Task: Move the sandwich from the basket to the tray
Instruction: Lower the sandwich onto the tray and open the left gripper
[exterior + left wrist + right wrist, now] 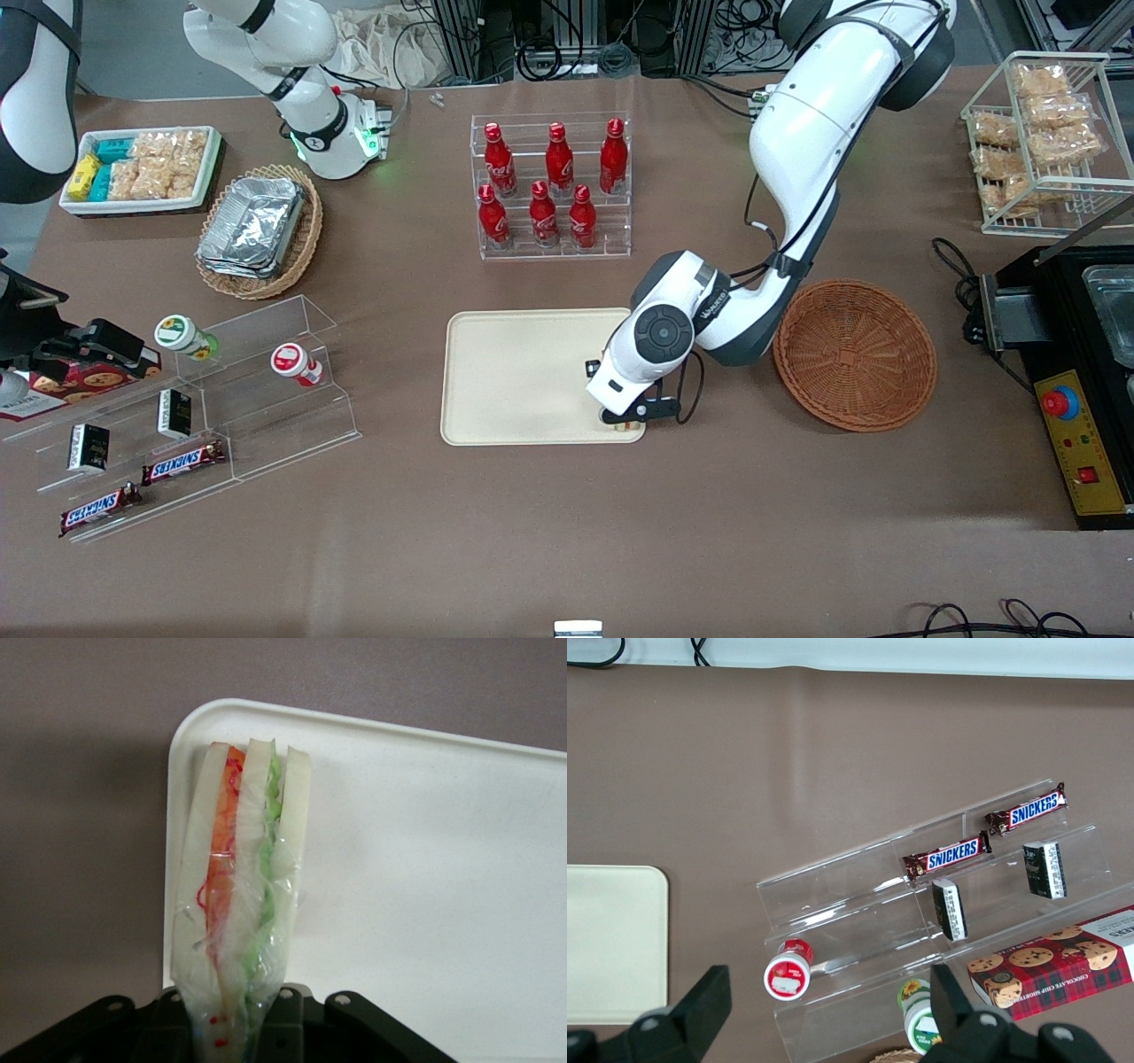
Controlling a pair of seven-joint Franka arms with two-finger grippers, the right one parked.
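My left gripper [625, 424] is low over the corner of the cream tray [514, 372] that is nearest the front camera and the round basket. It is shut on the sandwich [244, 868]. The sandwich is a plastic-wrapped wedge of white bread with orange, red and green filling, and it stands on edge between the fingers [306, 1019]. In the left wrist view it hangs just over the rounded corner of the tray [425, 859]. In the front view the arm's wrist covers nearly all of it. The reddish-brown round basket [855, 354] beside the tray holds nothing.
A clear rack of red bottles [554, 186] stands farther from the camera than the tray. A tan oval basket of foil containers [257, 230], a white snack bin [142, 168] and acrylic shelves with Snickers bars [177, 416] lie toward the parked arm's end. A black appliance [1081, 354] flanks the round basket.
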